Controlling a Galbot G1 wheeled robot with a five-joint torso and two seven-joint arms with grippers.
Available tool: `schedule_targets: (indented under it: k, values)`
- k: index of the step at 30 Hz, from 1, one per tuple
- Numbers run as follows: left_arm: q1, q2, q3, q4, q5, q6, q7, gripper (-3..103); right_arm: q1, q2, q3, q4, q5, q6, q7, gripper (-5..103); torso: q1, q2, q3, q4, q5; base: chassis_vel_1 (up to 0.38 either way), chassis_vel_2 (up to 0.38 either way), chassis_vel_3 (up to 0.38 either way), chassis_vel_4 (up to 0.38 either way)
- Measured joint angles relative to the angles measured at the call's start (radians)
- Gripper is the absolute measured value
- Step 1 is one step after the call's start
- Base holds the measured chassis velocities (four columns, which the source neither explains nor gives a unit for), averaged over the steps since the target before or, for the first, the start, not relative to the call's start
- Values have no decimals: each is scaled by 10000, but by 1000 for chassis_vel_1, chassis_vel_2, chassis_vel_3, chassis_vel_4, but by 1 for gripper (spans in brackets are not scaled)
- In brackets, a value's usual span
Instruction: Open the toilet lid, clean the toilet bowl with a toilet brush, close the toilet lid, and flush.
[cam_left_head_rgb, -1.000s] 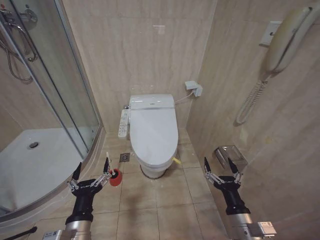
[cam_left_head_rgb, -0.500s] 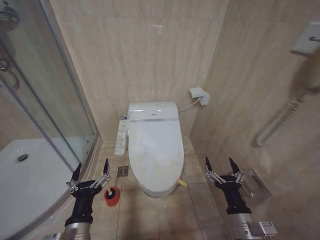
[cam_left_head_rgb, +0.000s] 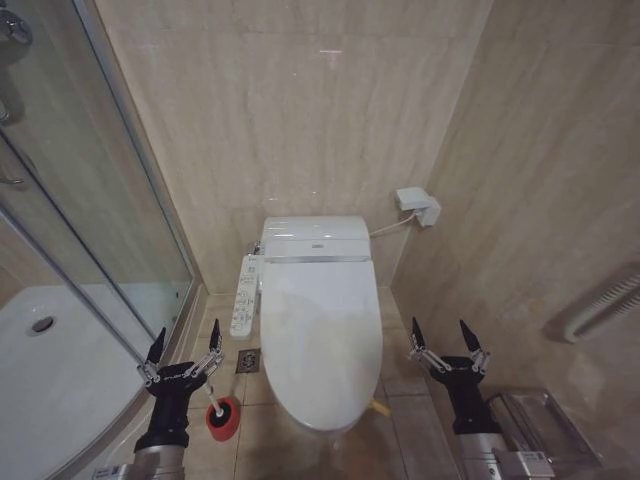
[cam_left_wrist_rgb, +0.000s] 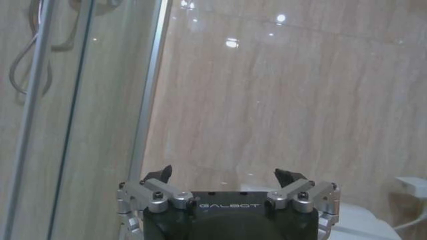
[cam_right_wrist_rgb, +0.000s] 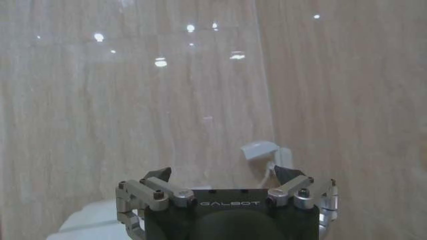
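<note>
A: Entry, toilet as reference. The toilet lid (cam_left_head_rgb: 322, 340) is down, lying flat over the toilet bowl (cam_left_head_rgb: 318, 424), whose rim just peeks out under the lid's front edge. A short yellow strip (cam_left_head_rgb: 379, 407) sticks out at the lid's front corner, on the robot's right.

B: Rear unit?

A: The boxy white rear unit (cam_left_head_rgb: 314, 238) sits against the beige tiled wall (cam_left_head_rgb: 290, 110). A long white button panel (cam_left_head_rgb: 246, 294) hangs off the toilet's side on the robot's left. A small white wall box (cam_left_head_rgb: 417, 206) is mounted beyond the rear unit on the robot's right, with a cable running to the unit.

B: Brush location?

A: The toilet brush (cam_left_head_rgb: 213, 396) stands in its round red pot (cam_left_head_rgb: 223, 418) on the floor just beside the toilet's front, on the robot's left. A floor drain (cam_left_head_rgb: 249, 360) lies between the pot and the button panel. The pale handle rises behind the base of the left gripper's right finger.

B: Grippers?

A: Left gripper (cam_left_head_rgb: 184, 348) is raised beside the toilet on the robot's left, above the pot, fingers spread wide, holding nothing. Right gripper (cam_left_head_rgb: 442, 338) is raised on the toilet's other side, near the yellow strip, fingers likewise spread, empty. Neither touches the toilet.

B: Anything else nearby?

A: Glass shower door (cam_left_head_rgb: 100, 180) and white shower tray (cam_left_head_rgb: 50, 370) stand farther out past the brush.
</note>
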Motion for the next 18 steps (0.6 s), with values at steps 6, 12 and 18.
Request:
schedule_targets:
  k: [6, 12, 18]
  values:
    - [-162, -11, 11, 221, -35, -121, 71, 100, -491, 115, -279, -307, -719, 314, 128, 100, 1, 1, 0, 6, -1, 13, -22, -24, 9]
    - [-572, 81, 44, 735, -198, -152, 80, 100, -706, 16, -450, -1830, -1866, 1238, -261, 100, 8, -1, 3, 5, -1, 0, 0, 0, 0]
    - [-897, 157, 89, 1186, -383, -186, 83, 100, -668, -109, -588, -2707, -2300, 1594, -600, 100, 7, -1, 3, 5, -1, 0, 0, 0, 0]
